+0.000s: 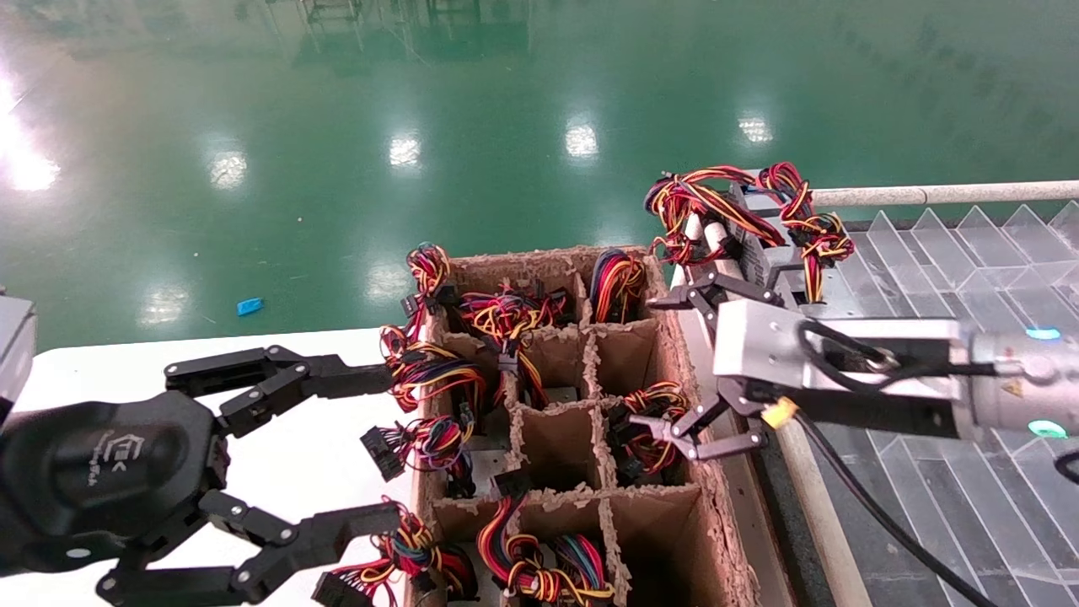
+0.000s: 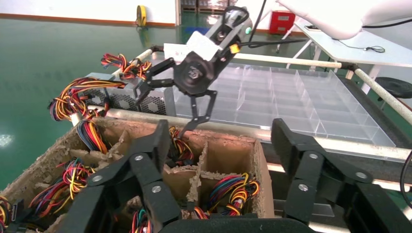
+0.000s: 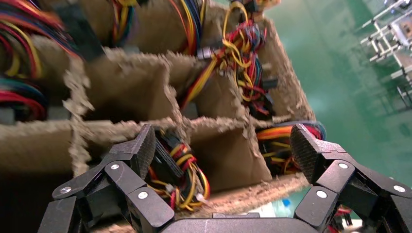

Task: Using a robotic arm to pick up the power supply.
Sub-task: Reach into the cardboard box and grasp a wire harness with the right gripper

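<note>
- While the green floor fills the far half of the head view, a white bench lies at 8 o'clock under the left arm.
- A clear-partitioned tray lies at 3 o'clock, beside the carton.
- A brown cardboard carton with torn dividers sits at centre, reaching to 6 o'clock; its cells hold bundles of red, yellow and black wires, and some cells look empty.
- The left robotic arm hovers at 8 o'clock over the bench, just beside the carton's left wall, its jaws spread wide and holding nothing.
- The right robotic arm reaches in from 3 o'clock over the carton's right-hand cells, jaws wide with nothing gripped; one finger hangs above a wire bundle in a right-hand cell, the other near the power supply.
- The power supply sits at 1 o'clock, just outside the carton's far right corner and against the tray; the left wrist view shows its perforated side.
- Its wire loom curls on top and over the side.
- A small blue scrap lies on the floor at 9 o'clock.
</note>
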`<state>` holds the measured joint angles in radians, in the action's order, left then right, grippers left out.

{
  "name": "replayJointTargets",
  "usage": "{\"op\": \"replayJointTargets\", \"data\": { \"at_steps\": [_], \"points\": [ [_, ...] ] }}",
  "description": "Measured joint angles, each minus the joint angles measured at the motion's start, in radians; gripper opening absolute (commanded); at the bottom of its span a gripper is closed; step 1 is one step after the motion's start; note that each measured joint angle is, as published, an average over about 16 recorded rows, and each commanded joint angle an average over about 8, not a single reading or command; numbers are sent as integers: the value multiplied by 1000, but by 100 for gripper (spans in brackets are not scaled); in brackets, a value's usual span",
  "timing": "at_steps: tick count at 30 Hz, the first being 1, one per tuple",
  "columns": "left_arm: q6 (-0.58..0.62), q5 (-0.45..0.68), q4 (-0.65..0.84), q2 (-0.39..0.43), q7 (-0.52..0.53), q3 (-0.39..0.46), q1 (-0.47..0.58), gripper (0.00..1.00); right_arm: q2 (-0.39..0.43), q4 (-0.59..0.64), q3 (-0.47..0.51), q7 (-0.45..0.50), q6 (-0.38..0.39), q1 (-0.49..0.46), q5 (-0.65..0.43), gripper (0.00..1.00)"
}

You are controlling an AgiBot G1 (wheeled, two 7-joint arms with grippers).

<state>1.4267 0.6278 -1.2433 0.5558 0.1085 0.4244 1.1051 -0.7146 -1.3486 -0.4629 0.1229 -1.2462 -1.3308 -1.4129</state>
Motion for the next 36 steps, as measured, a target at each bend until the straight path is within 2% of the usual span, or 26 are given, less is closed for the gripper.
{"op": "replayJointTargets", "data": {
  "at_steps": [5, 6, 20, 36],
  "points": [
    [0, 0, 0, 0, 0, 0, 0, 0, -22, 1, -38, 34, -4, -39, -86, 7],
    [0, 0, 0, 0, 0, 0, 0, 0, -25, 2, -44, 42, -6, -43, -98, 0],
    [0, 0, 0, 0, 0, 0, 0, 0, -38, 3, -84, 75, 0, -56, -196, 0],
    [0, 0, 0, 0, 0, 0, 0, 0, -36, 3, -90, 79, -1, -55, -210, 0]
  ]
}}
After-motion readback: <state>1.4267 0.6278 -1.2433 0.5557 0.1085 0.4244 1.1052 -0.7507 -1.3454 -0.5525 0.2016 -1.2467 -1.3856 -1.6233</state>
